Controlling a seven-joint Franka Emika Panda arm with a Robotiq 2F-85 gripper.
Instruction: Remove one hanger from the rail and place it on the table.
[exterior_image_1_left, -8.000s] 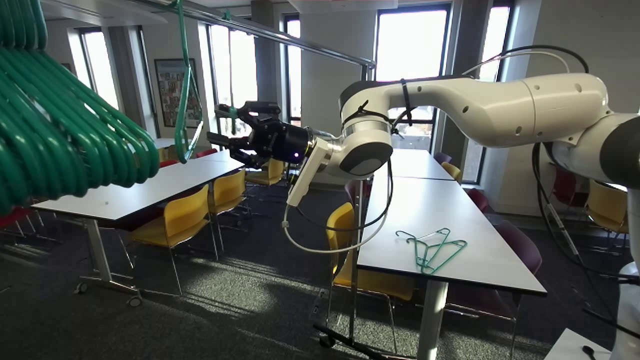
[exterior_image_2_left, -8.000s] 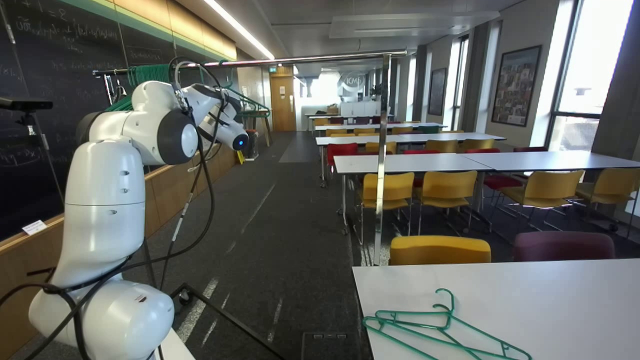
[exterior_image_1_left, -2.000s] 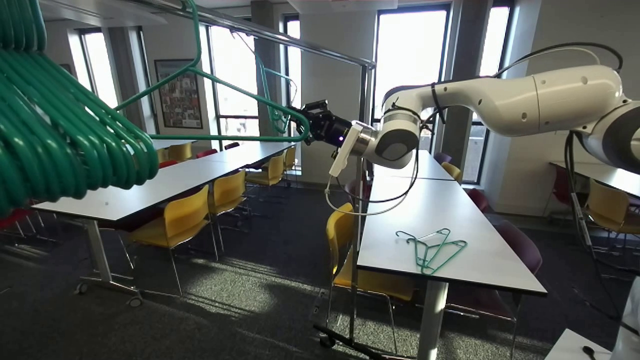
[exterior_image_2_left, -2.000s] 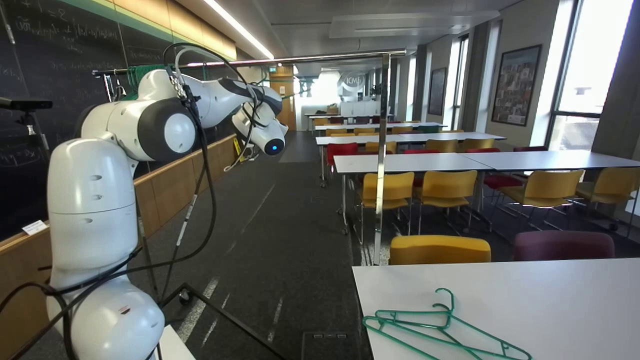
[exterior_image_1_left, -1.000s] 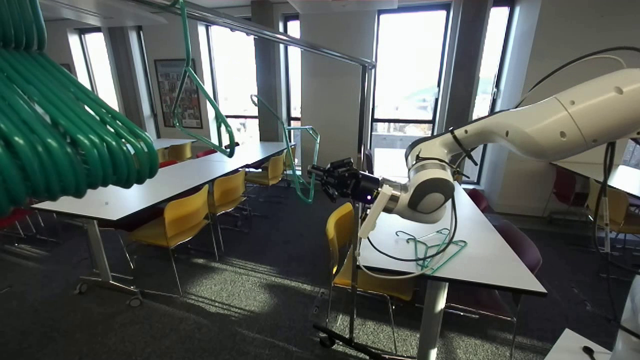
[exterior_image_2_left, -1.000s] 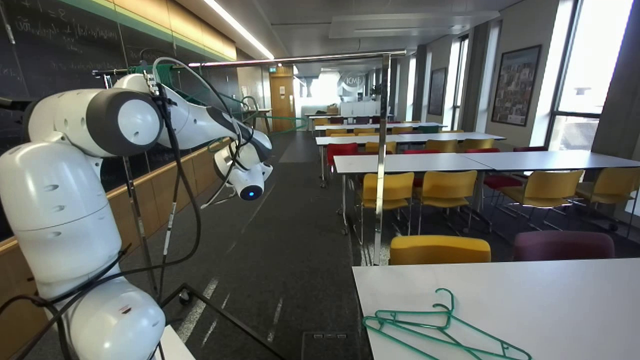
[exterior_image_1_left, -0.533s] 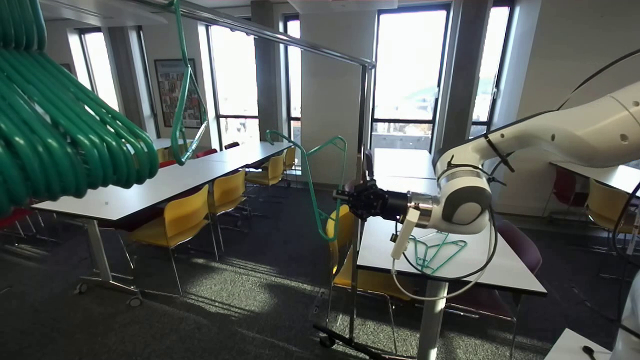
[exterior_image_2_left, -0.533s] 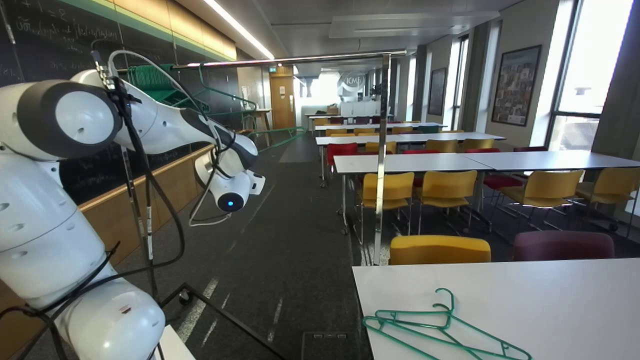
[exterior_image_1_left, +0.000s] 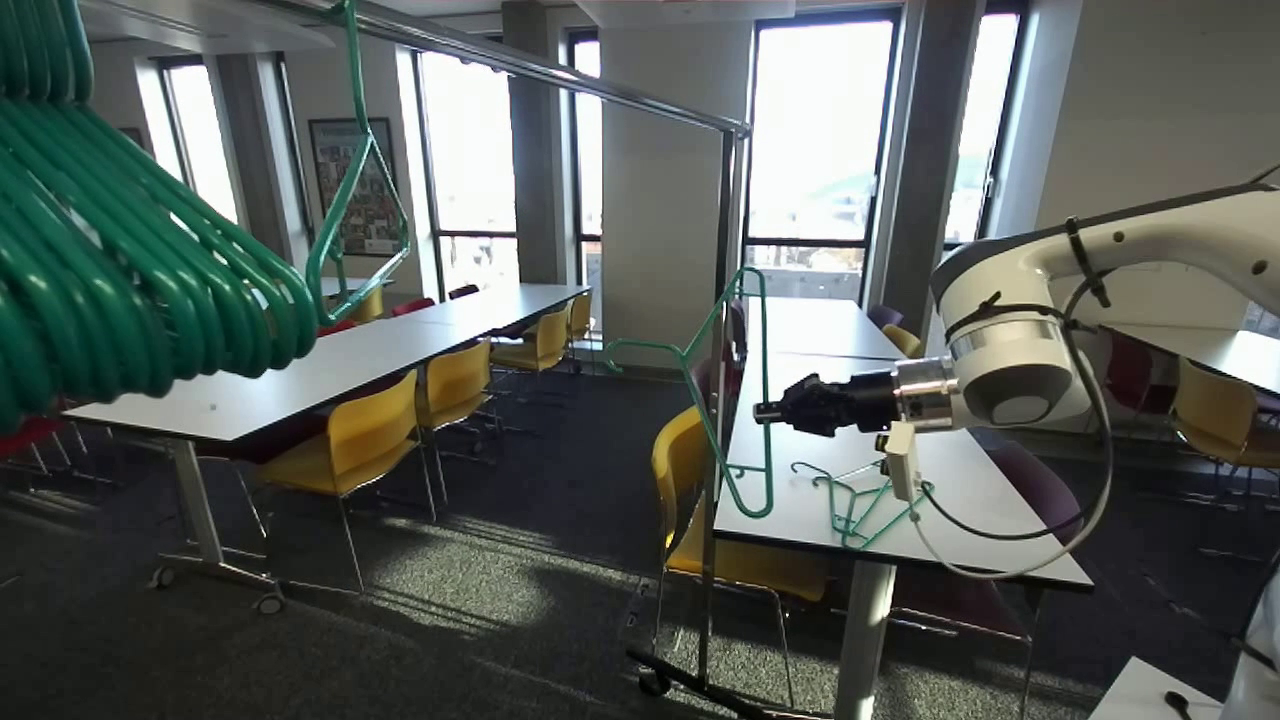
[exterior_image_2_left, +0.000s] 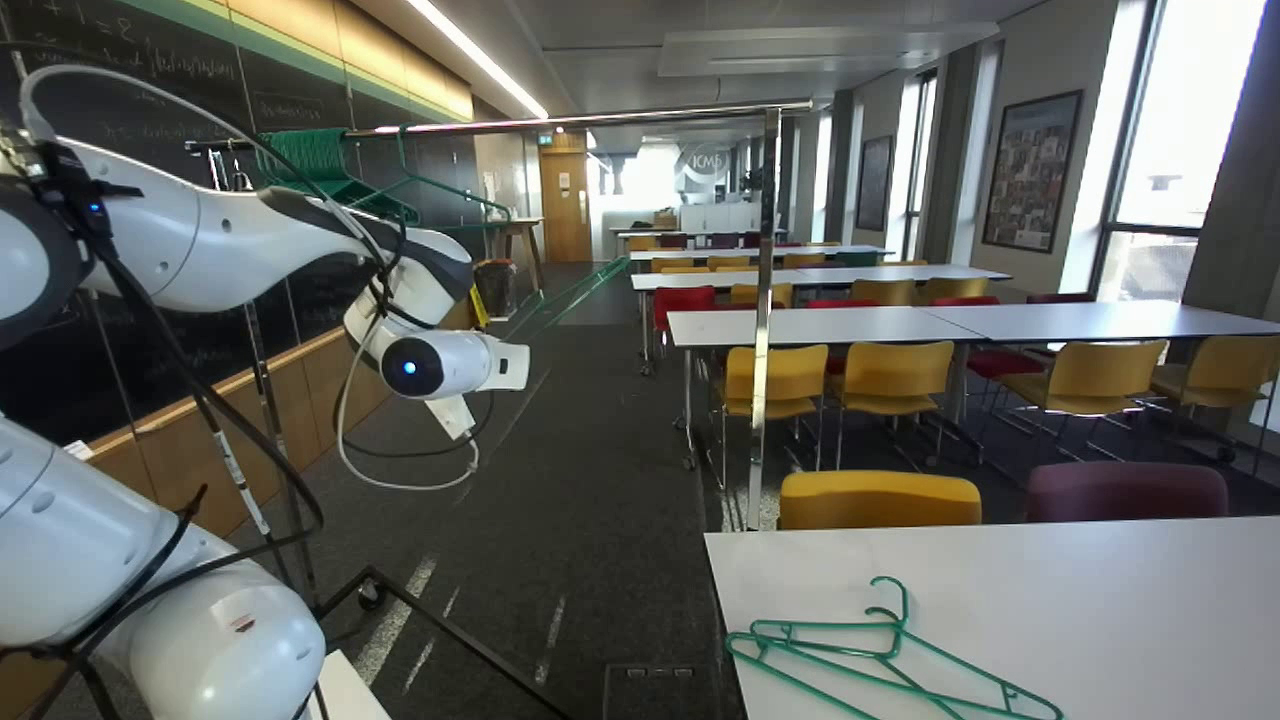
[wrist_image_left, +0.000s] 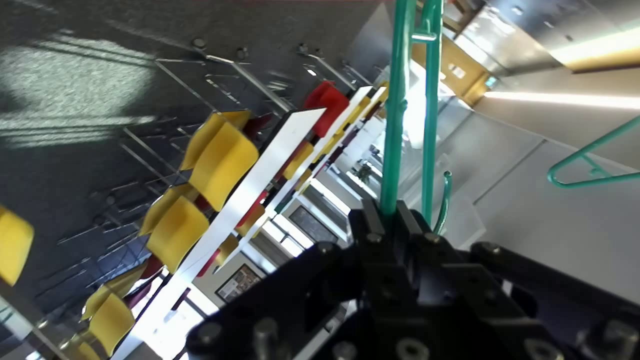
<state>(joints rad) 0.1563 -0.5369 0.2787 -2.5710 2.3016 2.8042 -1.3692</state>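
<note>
Swing well out over the tabletop (exterior_image_2_left: 1130, 590), giving the rail (exterior_image_2_left: 700, 112) and its upright pole (exterior_image_2_left: 763, 350) a wide berth. The hanger (wrist_image_left: 395, 125), off the rail, is in midair, well apart from the tabletop, tipped sideways; tilt it flat and lower it beside the 2 lying hangers (exterior_image_2_left: 830, 627). The pincer (wrist_image_left: 389, 217) pinches its long side; release only after contact.

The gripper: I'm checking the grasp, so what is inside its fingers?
Inside the gripper is one bar of a green hanger, running between the fingertips; the clamped stretch itself is mostly covered.
</note>
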